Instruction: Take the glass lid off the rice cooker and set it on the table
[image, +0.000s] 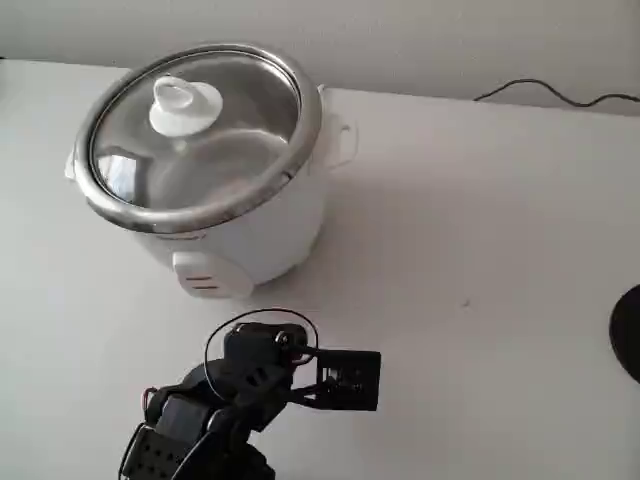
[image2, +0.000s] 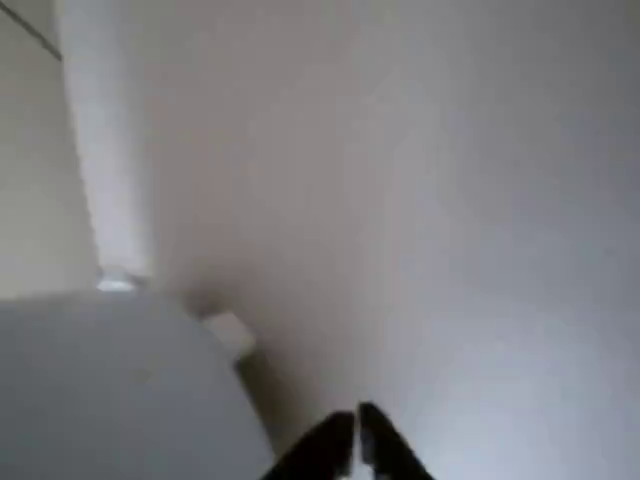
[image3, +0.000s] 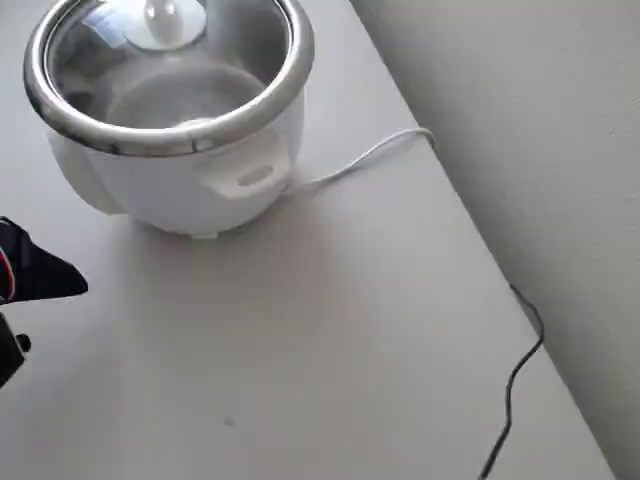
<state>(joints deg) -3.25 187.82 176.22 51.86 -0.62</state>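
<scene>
Starting from the left in the overhead view, your rice cooker (image: 215, 190) sits at the back-left of the table (image: 480, 260), switch panel with its red marks facing the camera. The glass lid (image: 195, 130) is on top of it, seated in the steel rim, white knob (image: 183, 103) pretty much centred. Nothing is touching it.

Just in front of the cooker, lower in that view, is your black arm, folded low near the bottom edge. Its gripper (image2: 355, 440) shows best in the wrist view: the two dark fingertips (image2: 330, 440) sit pressed together with only a sliver of a gap, nothing between them. In that view it's pointing over bare white table, with a blurry grey-white rounded shape at the lower left that you can't really identify.

In the fixed view the cooker (image3: 180, 170) is at top left with the lid (image3: 165, 60) on, a white power cord (image3: 360, 160) running off its side handle toward the wall edge, and a dark cable (image3: 515, 385) trailing along the table's right edge. A black bit of the arm (image3: 35, 275) pokes in at the left, apart from the cooker.
</scene>
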